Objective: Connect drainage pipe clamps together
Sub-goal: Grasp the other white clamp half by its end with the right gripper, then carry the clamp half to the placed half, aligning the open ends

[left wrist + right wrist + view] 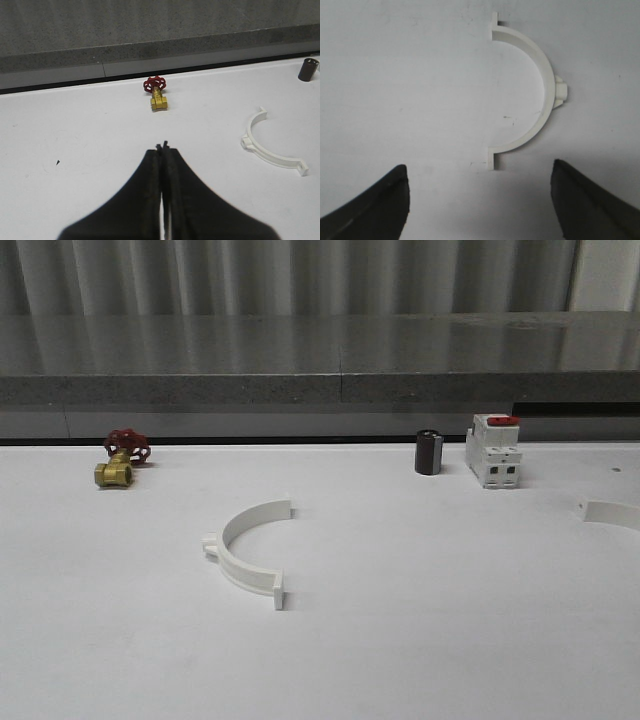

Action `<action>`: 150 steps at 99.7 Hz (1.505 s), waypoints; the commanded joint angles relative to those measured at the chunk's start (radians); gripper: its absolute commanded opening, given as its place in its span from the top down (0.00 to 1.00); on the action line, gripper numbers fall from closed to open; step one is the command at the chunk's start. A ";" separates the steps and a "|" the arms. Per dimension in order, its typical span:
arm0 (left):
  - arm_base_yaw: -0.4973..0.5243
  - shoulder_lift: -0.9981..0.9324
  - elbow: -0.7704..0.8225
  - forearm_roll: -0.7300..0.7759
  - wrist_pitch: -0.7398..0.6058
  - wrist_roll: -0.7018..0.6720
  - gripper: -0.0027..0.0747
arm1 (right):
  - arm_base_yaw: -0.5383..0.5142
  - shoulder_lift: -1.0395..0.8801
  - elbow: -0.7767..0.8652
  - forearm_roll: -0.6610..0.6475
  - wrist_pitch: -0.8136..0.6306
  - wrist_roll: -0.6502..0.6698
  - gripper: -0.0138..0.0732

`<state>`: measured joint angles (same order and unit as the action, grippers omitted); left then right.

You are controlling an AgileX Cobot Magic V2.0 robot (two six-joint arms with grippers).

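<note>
One drainage pipe clamp [232,562], a white half-ring with a small outer tab, lies on the white table left of centre, its open side facing right. It also shows in the left wrist view [270,156], off to one side of my left gripper [162,146], which is shut with nothing in it and hovers over bare table. The second clamp [612,512] is cut off by the right edge of the front view. Seen from above in the right wrist view, this clamp [548,95] lies flat. My right gripper [479,166] is open above it, one end flange between the fingertips.
A brass valve with a red handwheel [120,462] sits at the back left, also in the left wrist view [157,94]. A black cylinder [428,452] and a white breaker with a red top [494,452] stand at the back right. A grey ledge [320,375] runs behind the table.
</note>
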<state>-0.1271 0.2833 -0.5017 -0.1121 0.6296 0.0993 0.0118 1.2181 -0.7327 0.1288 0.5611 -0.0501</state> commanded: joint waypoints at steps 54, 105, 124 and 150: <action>0.003 0.008 -0.026 -0.011 -0.068 0.001 0.99 | -0.166 0.366 -0.273 0.011 0.023 -0.051 0.17; 0.003 0.008 -0.026 -0.011 -0.068 0.001 0.99 | -0.166 0.586 -0.381 0.011 0.069 -0.142 0.17; 0.003 0.008 -0.026 -0.011 -0.068 0.001 0.99 | -0.166 0.596 -0.381 0.011 0.070 -0.142 0.18; 0.003 0.008 -0.026 -0.011 -0.068 0.001 0.99 | -0.166 0.596 -0.381 0.016 0.094 -0.141 0.64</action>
<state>-0.1271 0.2833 -0.5017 -0.1121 0.6312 0.0993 -0.1481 1.8551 -1.0893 0.1328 0.6523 -0.1798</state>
